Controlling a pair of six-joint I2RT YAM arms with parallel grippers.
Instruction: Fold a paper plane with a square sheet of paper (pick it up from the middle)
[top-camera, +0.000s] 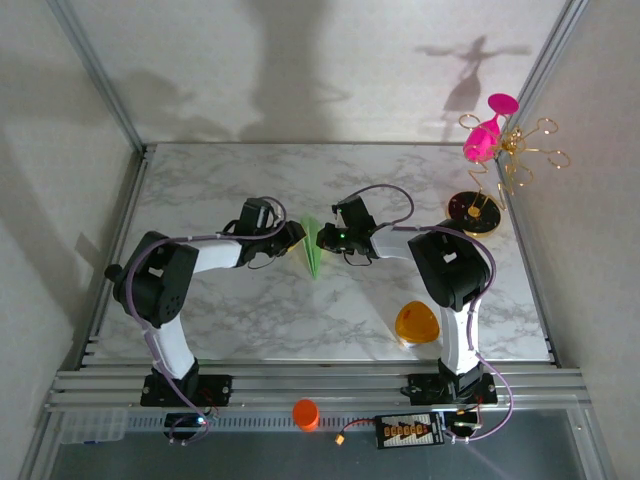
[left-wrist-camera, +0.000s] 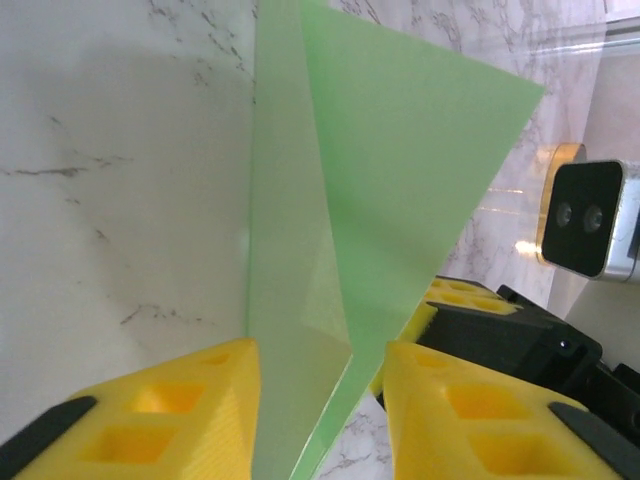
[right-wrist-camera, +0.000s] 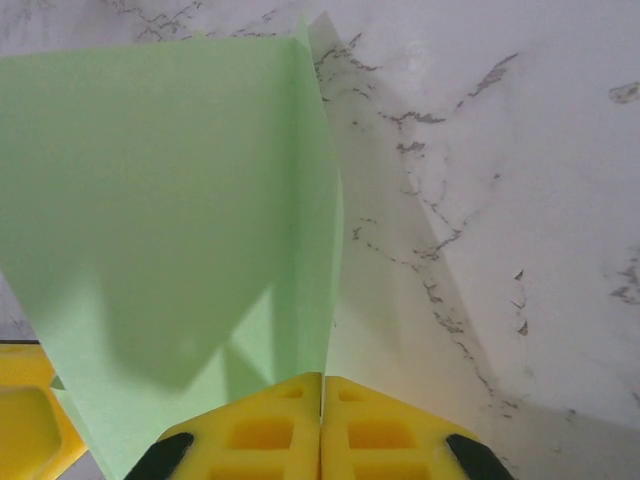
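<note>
The pale green paper plane (top-camera: 315, 252) stands on edge mid-table as a narrow folded dart, its point toward the near side. My left gripper (top-camera: 298, 234) comes in from the left and is open. In the left wrist view the folded paper (left-wrist-camera: 400, 150) runs down between its yellow fingers (left-wrist-camera: 200, 400), which stand well apart around my left gripper (left-wrist-camera: 318, 350). My right gripper (top-camera: 322, 238) meets the paper from the right. In the right wrist view my right gripper (right-wrist-camera: 322, 378) has its pads pressed together on the paper's folded edge (right-wrist-camera: 310, 250), and a wide flap (right-wrist-camera: 150, 200) spreads to the left.
An orange rounded-triangle object (top-camera: 417, 322) lies near the right arm's base. A gold wire stand (top-camera: 515, 150) with a pink glass (top-camera: 485, 140) and a dark round base (top-camera: 474, 213) occupy the back right. An orange cap (top-camera: 305, 413) sits on the front rail. Frame posts border the marble table (top-camera: 220, 300).
</note>
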